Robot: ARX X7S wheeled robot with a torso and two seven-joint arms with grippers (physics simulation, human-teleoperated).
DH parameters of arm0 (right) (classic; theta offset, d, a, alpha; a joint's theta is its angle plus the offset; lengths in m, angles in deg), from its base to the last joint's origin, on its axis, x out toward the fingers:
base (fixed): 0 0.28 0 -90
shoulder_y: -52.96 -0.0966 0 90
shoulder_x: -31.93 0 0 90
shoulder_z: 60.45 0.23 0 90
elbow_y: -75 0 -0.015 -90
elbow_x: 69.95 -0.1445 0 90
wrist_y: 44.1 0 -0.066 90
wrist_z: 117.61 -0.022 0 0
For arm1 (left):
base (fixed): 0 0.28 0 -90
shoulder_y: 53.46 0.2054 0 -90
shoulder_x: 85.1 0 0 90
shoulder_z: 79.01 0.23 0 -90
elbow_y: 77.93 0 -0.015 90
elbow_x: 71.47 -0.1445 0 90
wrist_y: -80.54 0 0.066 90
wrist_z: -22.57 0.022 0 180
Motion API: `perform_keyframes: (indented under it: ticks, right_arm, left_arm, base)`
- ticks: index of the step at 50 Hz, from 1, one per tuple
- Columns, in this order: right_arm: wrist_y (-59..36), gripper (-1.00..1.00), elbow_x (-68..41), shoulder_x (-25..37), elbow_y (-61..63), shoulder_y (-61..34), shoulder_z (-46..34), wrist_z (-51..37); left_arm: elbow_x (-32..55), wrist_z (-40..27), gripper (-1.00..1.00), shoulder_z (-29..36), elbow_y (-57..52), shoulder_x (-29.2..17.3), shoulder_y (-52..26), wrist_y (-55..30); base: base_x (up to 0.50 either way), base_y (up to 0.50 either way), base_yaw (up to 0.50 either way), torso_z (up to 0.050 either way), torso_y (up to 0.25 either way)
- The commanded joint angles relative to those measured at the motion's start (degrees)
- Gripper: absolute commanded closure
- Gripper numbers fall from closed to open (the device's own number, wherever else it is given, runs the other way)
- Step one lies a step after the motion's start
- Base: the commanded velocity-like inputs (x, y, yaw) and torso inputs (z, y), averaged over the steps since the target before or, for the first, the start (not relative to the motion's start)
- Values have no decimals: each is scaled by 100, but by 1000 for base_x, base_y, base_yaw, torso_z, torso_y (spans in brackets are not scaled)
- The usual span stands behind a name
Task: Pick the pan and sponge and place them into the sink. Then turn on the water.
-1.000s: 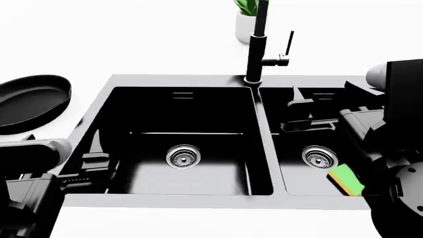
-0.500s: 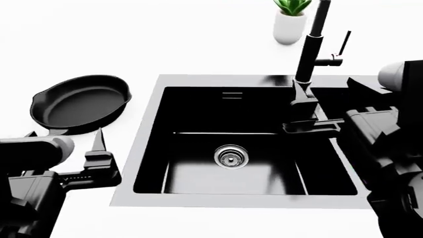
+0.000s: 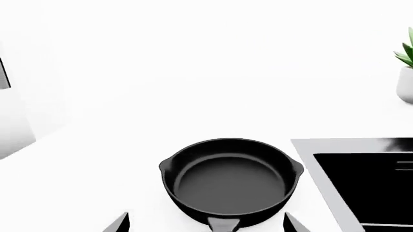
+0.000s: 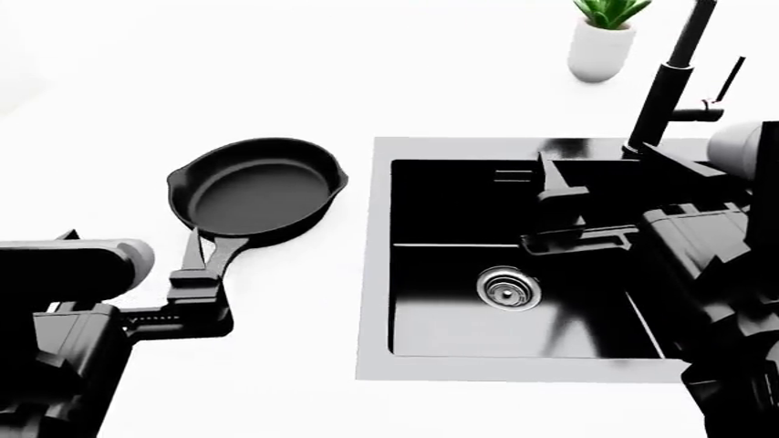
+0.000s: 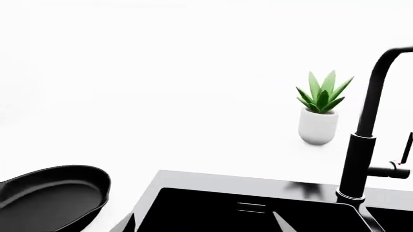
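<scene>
Both sets of jaws stand open and empty. The view has swung left: the pan [image 4: 255, 189] on the worktop, at nine o'clock from the sink [image 4: 378, 265], now sits before the left gripper [image 4: 195, 292], ready for pickup.

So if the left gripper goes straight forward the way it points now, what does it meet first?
The pan: its handle lies between the left gripper's open fingertips, so the handle comes first, then the bowl, though depth is uncertain.
</scene>
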Motion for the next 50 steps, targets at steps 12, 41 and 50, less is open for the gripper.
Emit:
perform_keyframes:
  ticks: [12,41,50]
  right_arm:
    - [108,-100,104,15,68,136,27,134]
    - [102,-100,93,55,146,183,58,31]
    - [166,-100,-77,197,207,262,69,2]
  left_arm:
    - [12,-31,-100,162,60,16,-121,-22]
    - [428,-293,-100,422,215,-99,-453,-27]
    - [1923,-765,-100,1104,1175,-592,-1251,-95]
  base:
    - [163,24,0,0,0]
    - [233,3,0,0,0]
    - [0,0,0,0,0]
